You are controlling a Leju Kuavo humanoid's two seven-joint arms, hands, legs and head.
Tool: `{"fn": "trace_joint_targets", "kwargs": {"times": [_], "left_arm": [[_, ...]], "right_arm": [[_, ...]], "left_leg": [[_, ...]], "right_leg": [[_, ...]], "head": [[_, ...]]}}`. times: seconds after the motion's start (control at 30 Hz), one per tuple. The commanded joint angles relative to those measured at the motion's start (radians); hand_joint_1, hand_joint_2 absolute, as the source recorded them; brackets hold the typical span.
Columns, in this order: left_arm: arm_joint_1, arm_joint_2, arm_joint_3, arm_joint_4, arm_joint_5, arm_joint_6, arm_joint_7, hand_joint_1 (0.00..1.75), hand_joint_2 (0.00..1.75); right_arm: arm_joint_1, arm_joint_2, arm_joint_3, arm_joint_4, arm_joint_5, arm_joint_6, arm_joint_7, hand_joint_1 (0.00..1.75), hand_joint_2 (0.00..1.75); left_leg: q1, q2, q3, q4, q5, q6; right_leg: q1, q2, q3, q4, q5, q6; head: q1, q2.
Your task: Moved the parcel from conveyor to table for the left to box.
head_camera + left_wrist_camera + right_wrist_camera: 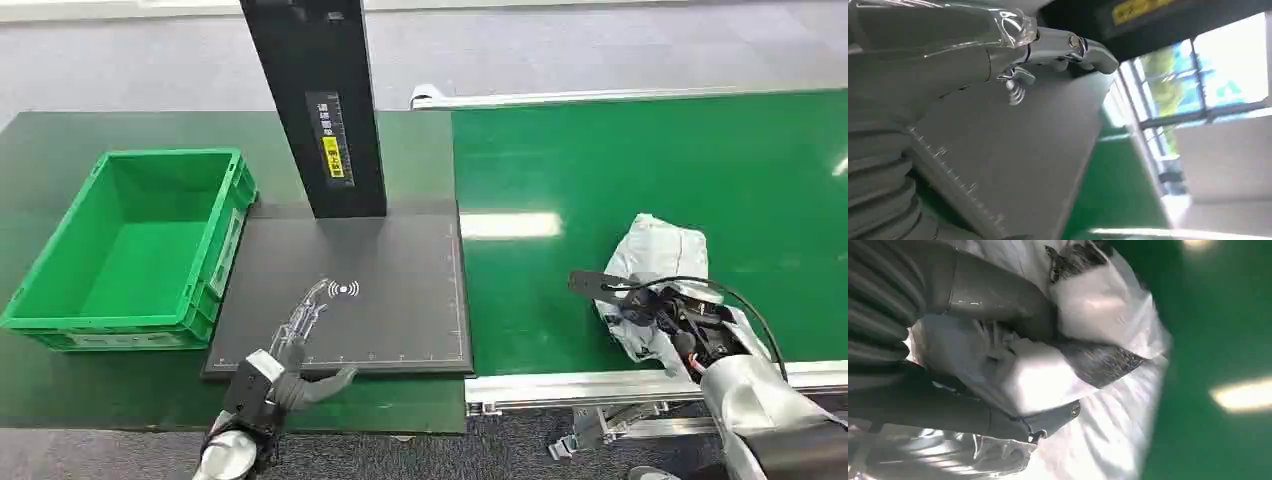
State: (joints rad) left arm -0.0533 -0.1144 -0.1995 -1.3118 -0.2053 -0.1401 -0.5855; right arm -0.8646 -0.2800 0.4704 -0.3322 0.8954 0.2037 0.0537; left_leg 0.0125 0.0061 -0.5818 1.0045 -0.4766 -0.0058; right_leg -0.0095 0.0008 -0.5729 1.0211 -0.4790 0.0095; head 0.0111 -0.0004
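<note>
Head view: a white plastic-wrapped parcel (655, 275) is seen held over the green conveyor belt (640, 180), well to the right of the black scanner pad (390, 300). The right hand (690, 320) is carrying it, fingers (1048, 417) closed around the wrapping. The left hand (295, 355) is held over the pad's near edge, fingers spread and empty. A green crate (135, 245) is placed just left of the pad on the counter (60, 150).

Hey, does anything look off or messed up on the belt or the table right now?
Nothing is spilled or broken. The parcel over the green conveyor is a crumpled grey-white bag, wrinkled and askew in the right hand. The green crate sits squarely.
</note>
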Motion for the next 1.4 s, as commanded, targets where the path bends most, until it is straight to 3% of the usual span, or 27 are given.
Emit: {"fn": "trace_joint_targets", "kwargs": {"times": [0.03, 0.1, 0.13, 0.2, 0.23, 0.27, 0.37, 0.4, 0.43, 1.1, 1.17, 1.23, 1.27, 1.33, 1.4], "left_arm": [[0.112, -0.026, 0.103, -0.234, 0.112, 0.144, -0.087, 0.00, 1.75], [0.112, -0.031, 0.105, -0.245, 0.119, 0.161, -0.099, 0.00, 1.75], [0.112, -0.033, 0.099, -0.255, 0.144, 0.173, -0.110, 0.00, 1.75], [0.109, -0.028, 0.087, -0.254, 0.149, 0.184, -0.113, 0.00, 1.75], [0.105, -0.037, 0.085, -0.278, 0.166, 0.219, -0.113, 0.00, 1.75], [0.101, -0.043, 0.089, -0.283, 0.192, 0.233, -0.113, 0.00, 1.75], [0.092, -0.051, 0.103, -0.302, 0.252, 0.269, -0.113, 0.00, 1.75], [0.092, -0.051, 0.103, -0.302, 0.252, 0.269, -0.113, 0.00, 1.75], [0.093, -0.058, 0.121, -0.309, 0.272, 0.271, -0.113, 0.00, 1.75], [0.093, -0.058, 0.121, -0.309, 0.272, 0.271, -0.113, 0.00, 1.75], [0.086, -0.072, 0.138, -0.295, 0.291, 0.263, -0.113, 0.00, 1.75], [0.070, -0.075, 0.144, -0.277, 0.300, 0.266, -0.113, 0.00, 1.75], [0.037, -0.075, 0.151, -0.241, 0.323, 0.269, -0.113, 0.00, 1.75], [0.002, -0.060, 0.146, -0.201, 0.340, 0.276, -0.113, 0.00, 1.75], [-0.009, -0.043, 0.137, -0.187, 0.343, 0.263, -0.113, 0.00, 1.75]], "right_arm": [[0.034, 0.142, -0.323, -0.202, -0.321, -0.244, -0.364, 1.75, 1.75], [0.040, 0.152, -0.354, -0.228, -0.367, -0.240, -0.399, 1.75, 1.75], [0.081, 0.172, -0.452, -0.311, -0.519, -0.252, -0.509, 1.75, 1.75], [0.103, 0.167, -0.462, -0.346, -0.568, -0.256, -0.525, 1.75, 1.75], [0.136, 0.195, -0.572, -0.422, -0.742, -0.302, -0.630, 1.75, 1.75], [0.151, 0.204, -0.619, -0.458, -0.852, -0.247, -0.650, 1.75, 1.75], [0.225, 0.217, -0.619, -0.620, -0.981, -0.296, -0.704, 1.75, 1.75], [0.225, 0.217, -0.619, -0.620, -0.981, -0.296, -0.704, 1.75, 1.75], [0.286, 0.234, -0.586, -0.753, -0.992, -0.337, -0.727, 1.75, 1.75], [0.286, 0.234, -0.586, -0.753, -0.992, -0.337, -0.727, 1.75, 1.75], [0.364, 0.236, -0.490, -0.970, -0.868, -0.496, -0.752, 1.75, 1.75], [0.390, 0.215, -0.368, -1.075, -0.768, -0.589, -0.752, 1.75, 1.75], [0.362, 0.145, -0.127, -1.090, -0.561, -0.756, -0.752, 1.75, 1.75], [0.271, 0.167, 0.091, -0.911, -0.200, -0.865, -0.725, 1.75, 1.75], [0.174, 0.211, 0.308, -0.693, 0.054, -0.875, -0.674, 1.75, 1.75]], "left_leg": [[0.000, 0.004, 0.000, 0.000, -0.001, 0.000], [0.000, 0.005, 0.001, -0.001, -0.001, 0.000], [0.000, 0.003, 0.000, 0.000, -0.001, 0.000], [0.000, 0.002, 0.001, -0.001, 0.000, 0.000], [0.000, -0.001, 0.000, -0.001, 0.000, 0.000], [0.001, -0.001, 0.000, -0.001, 0.000, 0.000], [0.000, -0.004, -0.001, 0.000, 0.001, 0.000], [0.000, -0.003, -0.002, 0.000, 0.000, 0.000], [0.000, -0.004, -0.001, 0.000, 0.000, 0.000], [0.000, -0.004, 0.000, -0.001, 0.001, 0.000], [-0.001, -0.003, 0.002, -0.003, 0.001, 0.000], [0.000, -0.004, -0.001, -0.001, 0.001, -0.001], [-0.001, -0.004, -0.001, 0.000, 0.001, -0.001], [-0.002, -0.001, -0.002, 0.000, 0.001, -0.001], [-0.001, 0.011, 0.001, -0.002, 0.000, -0.001]], "right_leg": [[0.000, 0.004, -0.002, 0.000, 0.000, -0.001], [0.000, 0.005, -0.002, 0.000, 0.000, -0.001], [0.000, 0.004, -0.002, 0.000, 0.000, -0.001], [0.000, 0.002, -0.002, 0.000, 0.000, -0.001], [0.000, 0.000, -0.001, 0.000, 0.000, 0.000], [0.000, -0.001, -0.001, -0.001, 0.000, 0.000], [0.000, -0.003, -0.001, -0.001, 0.000, 0.000], [0.000, -0.003, -0.001, 0.000, 0.000, 0.000], [0.000, -0.003, -0.001, 0.000, 0.000, 0.000], [0.000, -0.003, -0.001, -0.001, 0.000, 0.000], [-0.001, -0.002, 0.001, -0.003, 0.000, -0.001], [0.000, -0.003, -0.002, 0.000, 0.000, -0.001], [-0.001, -0.003, -0.003, 0.000, 0.000, -0.001], [-0.002, 0.000, -0.004, 0.001, 0.000, -0.001], [-0.001, 0.012, -0.004, 0.001, 0.003, -0.001]], "head": [[0.000, 0.000], [0.000, 0.000], [-0.001, 0.000], [-0.001, 0.000], [0.000, 0.000], [0.000, 0.000], [0.000, 0.000], [0.000, 0.000], [0.000, 0.000], [0.000, 0.000], [0.000, 0.000], [0.000, 0.000], [0.000, 0.000], [0.000, 0.000], [0.000, 0.000]]}}
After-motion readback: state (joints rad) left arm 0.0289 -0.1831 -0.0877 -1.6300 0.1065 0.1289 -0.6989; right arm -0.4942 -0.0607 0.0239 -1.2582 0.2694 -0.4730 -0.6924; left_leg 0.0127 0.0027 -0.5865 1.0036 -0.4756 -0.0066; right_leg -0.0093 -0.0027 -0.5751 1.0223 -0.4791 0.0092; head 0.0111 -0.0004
